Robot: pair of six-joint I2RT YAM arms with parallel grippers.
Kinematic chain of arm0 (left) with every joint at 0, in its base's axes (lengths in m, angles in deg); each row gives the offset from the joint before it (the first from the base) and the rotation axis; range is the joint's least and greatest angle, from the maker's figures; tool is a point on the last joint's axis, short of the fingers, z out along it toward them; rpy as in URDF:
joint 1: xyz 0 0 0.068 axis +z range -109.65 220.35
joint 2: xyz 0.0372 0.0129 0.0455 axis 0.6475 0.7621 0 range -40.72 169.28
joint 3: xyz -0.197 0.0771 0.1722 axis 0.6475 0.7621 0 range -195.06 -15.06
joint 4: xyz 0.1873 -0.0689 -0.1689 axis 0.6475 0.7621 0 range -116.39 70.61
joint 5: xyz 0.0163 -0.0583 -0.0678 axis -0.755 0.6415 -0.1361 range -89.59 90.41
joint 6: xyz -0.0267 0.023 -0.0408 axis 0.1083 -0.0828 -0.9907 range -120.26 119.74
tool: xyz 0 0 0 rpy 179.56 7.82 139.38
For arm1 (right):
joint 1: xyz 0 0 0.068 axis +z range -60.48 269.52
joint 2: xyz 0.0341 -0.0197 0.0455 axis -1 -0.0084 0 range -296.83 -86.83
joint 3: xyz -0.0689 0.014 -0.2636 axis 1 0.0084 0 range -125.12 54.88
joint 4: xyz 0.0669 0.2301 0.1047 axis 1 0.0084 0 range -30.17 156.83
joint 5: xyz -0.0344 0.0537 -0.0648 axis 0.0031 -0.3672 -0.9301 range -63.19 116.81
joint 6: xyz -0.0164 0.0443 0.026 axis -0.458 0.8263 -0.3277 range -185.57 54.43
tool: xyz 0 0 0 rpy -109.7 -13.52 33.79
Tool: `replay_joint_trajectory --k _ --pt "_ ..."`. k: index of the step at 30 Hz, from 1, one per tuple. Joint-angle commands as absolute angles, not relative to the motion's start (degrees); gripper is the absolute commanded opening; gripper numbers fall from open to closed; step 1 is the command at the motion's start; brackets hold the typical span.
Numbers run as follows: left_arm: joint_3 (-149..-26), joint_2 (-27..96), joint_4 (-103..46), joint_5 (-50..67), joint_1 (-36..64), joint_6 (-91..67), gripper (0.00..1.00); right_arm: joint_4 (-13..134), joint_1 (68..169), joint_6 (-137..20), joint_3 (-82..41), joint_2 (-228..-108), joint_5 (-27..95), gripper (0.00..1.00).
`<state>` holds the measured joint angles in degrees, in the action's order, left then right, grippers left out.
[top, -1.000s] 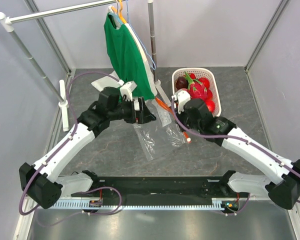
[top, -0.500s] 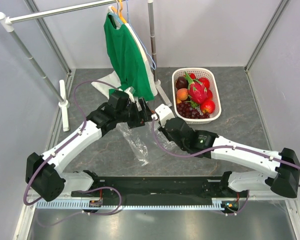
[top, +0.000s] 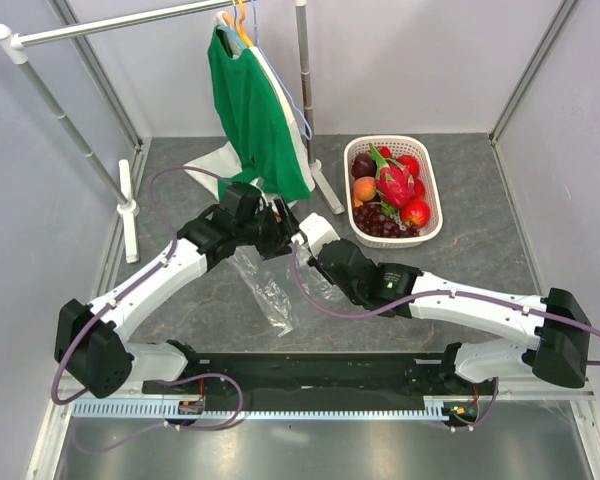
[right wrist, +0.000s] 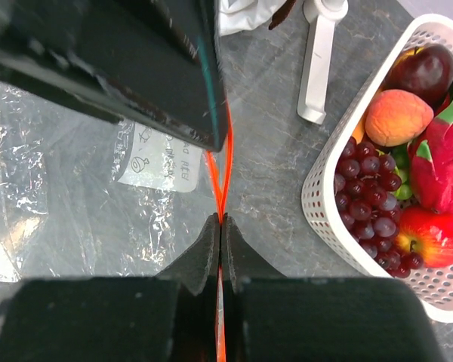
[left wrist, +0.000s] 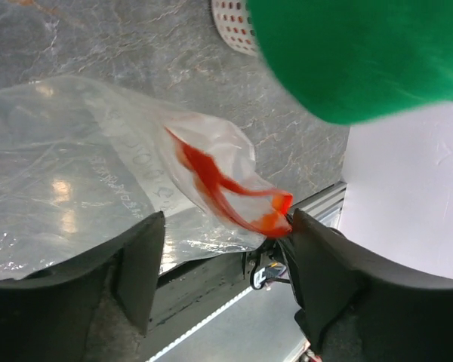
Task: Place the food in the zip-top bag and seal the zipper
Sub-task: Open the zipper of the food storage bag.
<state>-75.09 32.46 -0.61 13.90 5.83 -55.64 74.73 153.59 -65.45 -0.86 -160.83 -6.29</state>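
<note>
The zip-top bag hung crumpled above the table's middle, empty, its zipper pinched flat in the fully closed right gripper, probably to hold the mouth edge up for opening. The left gripper faced it with jaws well apart, the orange mouth edge lying between them and gripped by neither finger. All the food sat in the white basket, well apart from the bag. A second before, the right arm had been beside the basket; it had since swung left, dragging the bag with it.
</note>
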Motion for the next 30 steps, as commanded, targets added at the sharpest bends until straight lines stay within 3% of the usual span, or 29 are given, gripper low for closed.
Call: replay_joint_trajectory --k 1,4,5,11,13,14,15,18,22,30 --pt "-75.8 34.5 0.6 12.9 6.3 -59.4 0.70 71.9 154.5 -67.3 -1.7 -161.1 -7.2 0.00" --pt "-76.2 35.5 0.8 14.1 6.3 -58.1 0.57 71.8 154.6 -67.5 -1.7 -160.8 -6.7 0.00" --pt "-76.2 35.5 0.8 14.2 6.3 -57.6 0.47 71.7 154.6 -67.6 -1.5 -160.7 -5.9 0.00" --pt "-75.6 35.3 1.1 14.8 7.4 -56.0 0.13 73.0 154.6 -67.9 -0.1 -159.3 0.3 0.00" --pt "-76.0 34.9 1.1 15.2 7.7 -54.1 0.03 74.2 154.6 -68.1 -0.4 -159.3 1.4 0.16" --pt "-76.2 34.9 1.3 15.3 7.7 -53.0 0.02 75.3 154.5 -68.1 -2.0 -159.5 1.8 0.30" --pt "-77.3 34.8 1.6 16.0 7.7 -49.9 0.02 78.5 154.2 -68.2 -3.1 -159.7 4.6 0.57" --pt "-80.1 35.2 4.5 19.5 7.7 -40.8 0.02 82.8 147.6 -67.8 -7.2 -158.5 19.6 0.82" --pt "-82.6 36.5 11.5 28.7 7.6 -29.3 0.02 83.8 138.3 -56.6 -10.1 -158.0 35.2 0.87" --pt "-86.9 39.8 18.0 32.7 7.0 -22.1 0.02 77.5 136.3 -52.1 -5.9 -158.1 50.5 0.82"
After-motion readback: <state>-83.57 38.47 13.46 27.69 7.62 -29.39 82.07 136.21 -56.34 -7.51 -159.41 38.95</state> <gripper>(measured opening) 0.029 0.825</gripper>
